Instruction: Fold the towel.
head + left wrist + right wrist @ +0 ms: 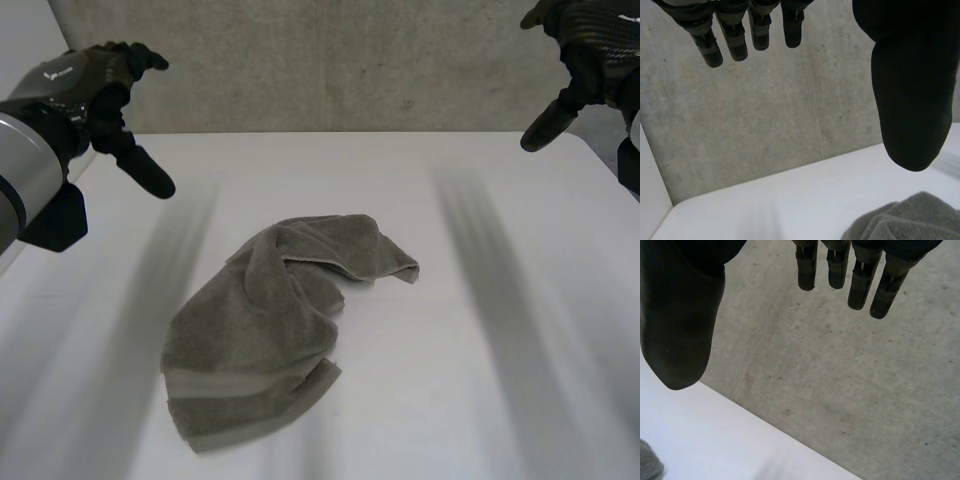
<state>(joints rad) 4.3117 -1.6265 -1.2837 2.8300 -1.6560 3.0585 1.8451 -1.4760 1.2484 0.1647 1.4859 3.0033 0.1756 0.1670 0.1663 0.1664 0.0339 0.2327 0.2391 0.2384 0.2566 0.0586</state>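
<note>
I see the grey towel [270, 330] lying crumpled near the middle of the white counter [480, 300], its banded end toward 7 o'clock and a folded-over corner pointing to 3 o'clock. My left hand [100, 95] hangs in the air at the towel's 10 o'clock, fingers straight and apart from the thumb. My right hand [585, 50] hangs at 2 o'clock, likewise spread, well apart from the cloth.
</note>
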